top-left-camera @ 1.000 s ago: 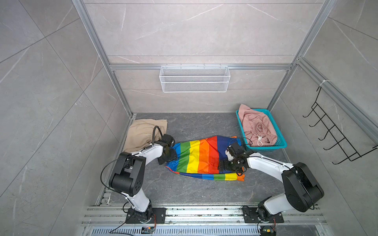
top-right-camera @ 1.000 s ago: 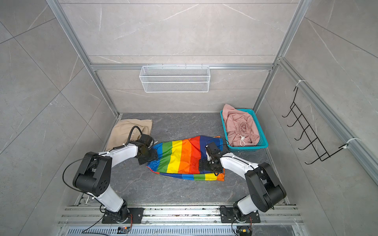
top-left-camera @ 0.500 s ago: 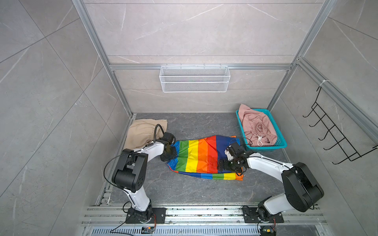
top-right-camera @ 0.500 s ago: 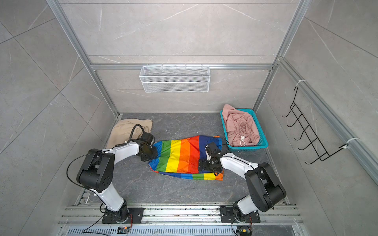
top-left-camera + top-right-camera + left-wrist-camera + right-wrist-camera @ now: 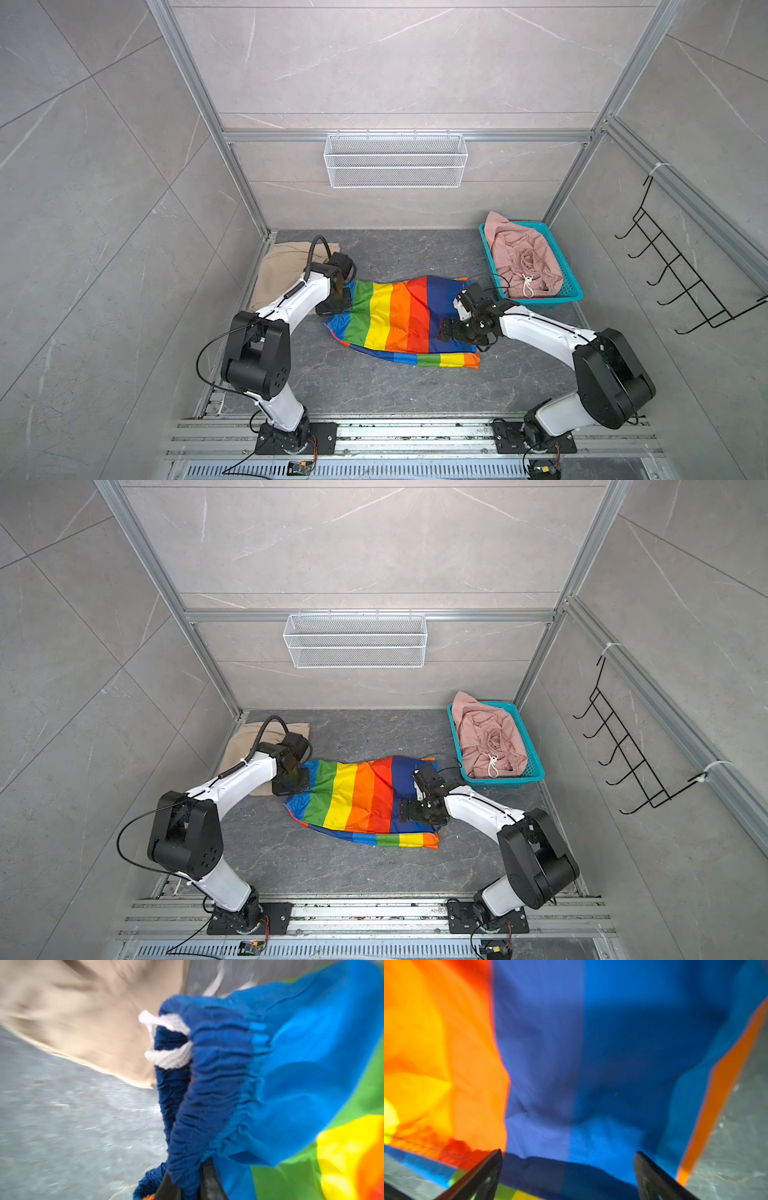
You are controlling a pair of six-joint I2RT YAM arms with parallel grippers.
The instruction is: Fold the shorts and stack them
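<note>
Gripping the waistband of the rainbow shorts (image 5: pixel 399 320), which lie on the table (image 5: pixel 374 386) between both arms, the left gripper (image 5: pixel 188 1186) is clamped shut while the right gripper (image 5: pixel 568 1151) hovers spread over the blue stripe, so a one-sided pull risks dragging the slick fabric askew.

So the rainbow shorts (image 5: pixel 399 320) are lying spread out on the desk (image 5: pixel 374 386); left end effector (image 5: pixel 343 303) is right at their left edge, right end effector (image 5: pixel 446 330) is over the dark blue stripe; beige shorts (image 5: pixel 276 270) sit back-left, partly under the left arm (image 5: pixel 299 297); pink shorts (image 5: pixel 519 257) are piled in the teal basket (image 5: pixel 573 291) back-right.
</note>
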